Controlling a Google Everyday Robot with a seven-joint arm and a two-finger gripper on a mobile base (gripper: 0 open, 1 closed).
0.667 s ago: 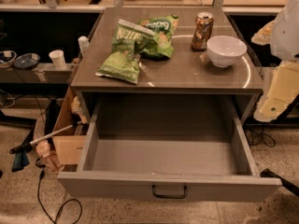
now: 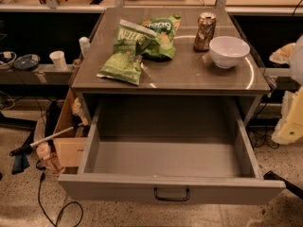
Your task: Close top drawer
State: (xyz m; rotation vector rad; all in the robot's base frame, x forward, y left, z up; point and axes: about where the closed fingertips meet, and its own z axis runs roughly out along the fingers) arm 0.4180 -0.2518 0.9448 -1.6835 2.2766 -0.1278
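Note:
The top drawer (image 2: 170,157) of the grey cabinet is pulled far out toward me and is empty inside. Its small black handle (image 2: 171,194) sits at the centre of the front panel (image 2: 118,189). My gripper is at the right edge of the camera view, beside the drawer's right wall. Only the arm's white and yellowish casing (image 2: 291,119) and a dark bar (image 2: 284,182) near the drawer's front right corner show there. It touches nothing that I can see.
On the cabinet top (image 2: 199,77) lie green chip bags (image 2: 137,44), a soda can (image 2: 204,31) and a white bowl (image 2: 229,51). A cardboard box (image 2: 66,136) with a stick and cables stands on the floor at the left. Shelves run behind.
The arm's casing at the right has shifted further right and a little lower, out toward the frame edge. The drawer stays pulled out as before.

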